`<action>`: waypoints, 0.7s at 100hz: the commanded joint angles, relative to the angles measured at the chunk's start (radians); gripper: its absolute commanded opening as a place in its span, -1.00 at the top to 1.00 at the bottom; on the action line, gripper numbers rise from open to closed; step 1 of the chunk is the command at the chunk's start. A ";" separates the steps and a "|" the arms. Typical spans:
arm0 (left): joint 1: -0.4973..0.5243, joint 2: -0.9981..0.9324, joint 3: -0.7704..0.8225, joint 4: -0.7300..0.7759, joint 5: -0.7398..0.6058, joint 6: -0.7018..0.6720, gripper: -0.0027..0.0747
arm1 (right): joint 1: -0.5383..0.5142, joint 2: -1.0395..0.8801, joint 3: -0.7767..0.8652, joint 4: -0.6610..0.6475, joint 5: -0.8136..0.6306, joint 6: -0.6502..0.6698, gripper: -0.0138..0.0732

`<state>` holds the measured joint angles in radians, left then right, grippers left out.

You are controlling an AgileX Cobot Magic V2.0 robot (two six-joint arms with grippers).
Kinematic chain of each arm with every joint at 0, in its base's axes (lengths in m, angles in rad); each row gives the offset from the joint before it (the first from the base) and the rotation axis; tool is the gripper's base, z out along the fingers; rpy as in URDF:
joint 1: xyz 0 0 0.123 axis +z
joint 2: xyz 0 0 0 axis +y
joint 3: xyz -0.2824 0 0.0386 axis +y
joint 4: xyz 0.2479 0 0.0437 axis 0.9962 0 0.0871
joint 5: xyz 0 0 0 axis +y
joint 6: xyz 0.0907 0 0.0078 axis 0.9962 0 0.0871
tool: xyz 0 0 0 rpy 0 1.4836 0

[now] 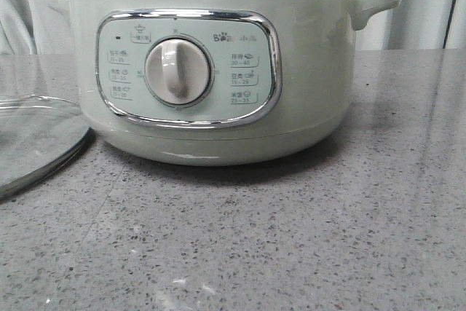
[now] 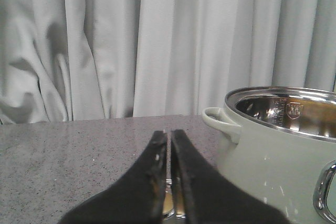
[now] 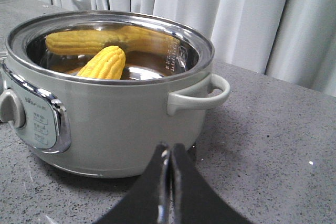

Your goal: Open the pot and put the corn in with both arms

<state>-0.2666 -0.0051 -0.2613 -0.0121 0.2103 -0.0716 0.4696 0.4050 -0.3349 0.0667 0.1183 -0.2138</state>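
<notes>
**Corn in the open pot, both grippers closed and empty**

The pot (image 1: pixel 211 71) is standing open on the grey speckled bench (image 1: pixel 291 238), its dial facing the front camera. The corn (image 3: pixel 104 64) is lying inside the pot, its tapered end leaning up against the shiny inner wall, which is mirroring it. The glass lid (image 1: pixel 33 143) is resting flat on the bench just beside the pot, on the robot's left. The left gripper (image 2: pixel 169 145) is showing its fingers pressed together with nothing between them, near the pot's side handle. The right gripper (image 3: pixel 168 166) is likewise showing its fingers shut tight and holding nothing, near the pot's other handle (image 3: pixel 202 95).
</notes>
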 commanded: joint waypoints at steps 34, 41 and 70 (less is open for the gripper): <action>0.005 -0.029 0.024 -0.010 -0.084 -0.010 0.98 | -0.005 0.001 -0.028 -0.006 -0.086 -0.005 0.83; 0.041 -0.029 0.060 -0.010 -0.084 -0.010 0.98 | -0.005 0.001 -0.028 -0.006 -0.086 -0.005 0.83; 0.284 -0.029 0.229 -0.010 -0.200 -0.010 0.98 | -0.005 0.001 -0.028 -0.006 -0.086 -0.005 0.83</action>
<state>-0.0379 -0.0051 -0.0551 -0.0121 0.1645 -0.0716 0.4696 0.4033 -0.3349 0.0667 0.1167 -0.2127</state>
